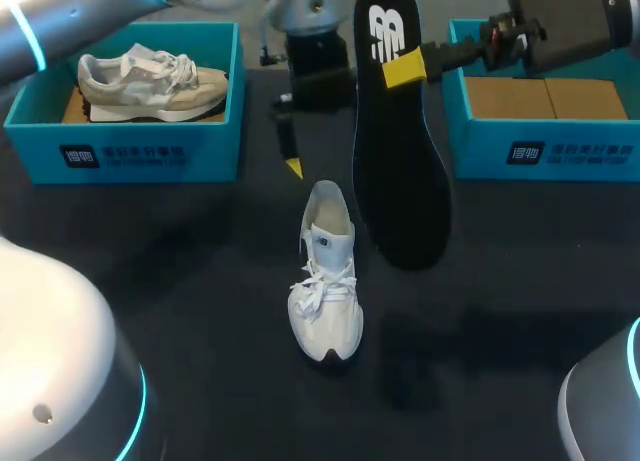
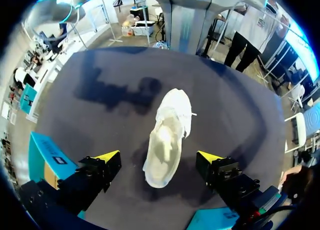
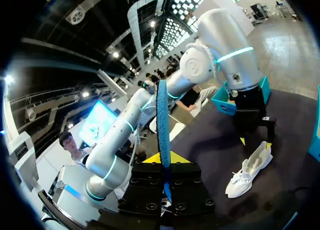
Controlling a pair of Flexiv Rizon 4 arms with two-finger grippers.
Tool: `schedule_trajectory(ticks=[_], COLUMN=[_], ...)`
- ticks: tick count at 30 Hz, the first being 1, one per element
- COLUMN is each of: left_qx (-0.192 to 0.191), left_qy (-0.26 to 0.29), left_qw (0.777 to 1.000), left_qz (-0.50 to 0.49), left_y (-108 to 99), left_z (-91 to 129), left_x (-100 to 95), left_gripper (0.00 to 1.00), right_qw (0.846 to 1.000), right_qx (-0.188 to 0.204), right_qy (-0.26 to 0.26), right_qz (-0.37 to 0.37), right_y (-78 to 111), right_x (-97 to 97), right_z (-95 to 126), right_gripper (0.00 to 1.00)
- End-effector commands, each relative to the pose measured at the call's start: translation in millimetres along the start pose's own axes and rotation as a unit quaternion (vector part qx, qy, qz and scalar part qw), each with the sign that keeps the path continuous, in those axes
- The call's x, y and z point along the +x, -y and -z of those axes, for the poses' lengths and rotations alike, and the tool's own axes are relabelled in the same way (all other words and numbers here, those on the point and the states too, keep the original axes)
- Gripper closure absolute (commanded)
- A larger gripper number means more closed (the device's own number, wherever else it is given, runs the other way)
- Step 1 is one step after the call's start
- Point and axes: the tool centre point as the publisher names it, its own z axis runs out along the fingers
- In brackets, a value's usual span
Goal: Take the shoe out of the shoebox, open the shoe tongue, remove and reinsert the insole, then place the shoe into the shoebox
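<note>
Risk of dangling black foam insole missing white lace-up sneaker; right fingers clamped on its end, left fingers apart

Our shoe is white on a black counter. The insole is black with a white mark, blue on its back. We see the left box and right box teal, a beige shoe inside the left.

White laced shoe stands upright; black insole hangs vertically beside it.
</note>
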Motion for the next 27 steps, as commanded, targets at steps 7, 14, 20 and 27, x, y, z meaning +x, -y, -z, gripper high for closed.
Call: schedule_trajectory(ticks=[7,14,20,27], left_qx=[0.012,0.012,0.012,0.012], left_qy=[0.147,0.147,0.147,0.147], left_qw=[0.989,0.989,0.989,0.989], left_qz=[-0.011,-0.011,-0.011,-0.011], left_y=[17.8,17.8,17.8,17.8], left_z=[16.8,16.8,16.8,16.8], left_x=[17.3,17.3,17.3,17.3], left_gripper=[0.0,0.0,0.0,0.0], right_qw=[1.0,1.0,1.0,1.0], right_qx=[0.001,0.001,0.001,0.001], right_qy=[0.0,0.0,0.0,0.0], right_qz=[-0.001,-0.001,-0.001,-0.001], right_y=[-2.2,-2.2,-2.2,-2.2], right_x=[-0.5,-0.5,-0.5,-0.5], right_z=[-2.7,-2.7,-2.7,-2.7], right_gripper=[1.0,1.0,1.0,1.0])
